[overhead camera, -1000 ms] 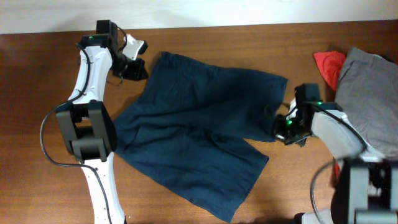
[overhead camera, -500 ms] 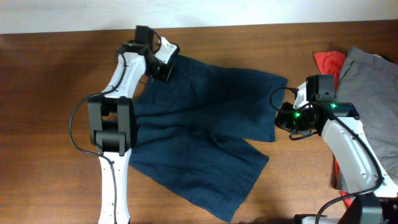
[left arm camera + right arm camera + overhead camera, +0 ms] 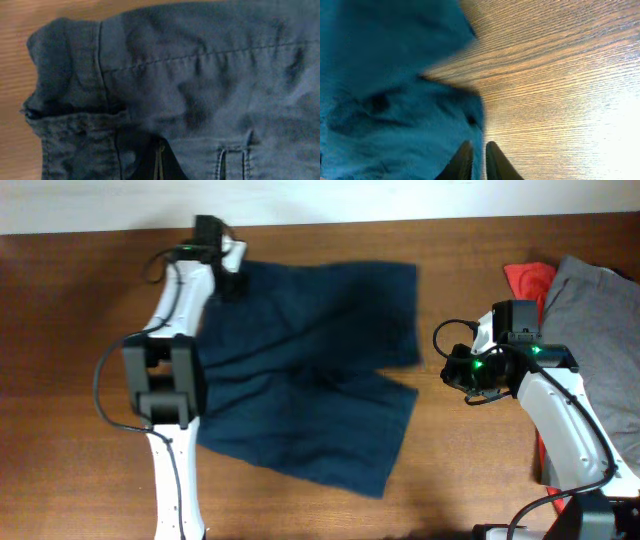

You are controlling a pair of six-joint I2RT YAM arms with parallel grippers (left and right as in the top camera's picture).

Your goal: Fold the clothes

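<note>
— How are the arms built?
— Left arm [image 3: 178, 292]: white links, black joint housings, a black cable [image 3: 98, 390] looping beside its base.
— And the other?
— Right arm [image 3: 560, 408] matches, with green lights [image 3: 478, 364] glowing at the wrist. The right gripper [image 3: 479, 161] has slim dark jaws.

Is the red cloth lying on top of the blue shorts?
No, the red cloth lies tucked against the grey garment, well apart from the navy shorts.
</note>
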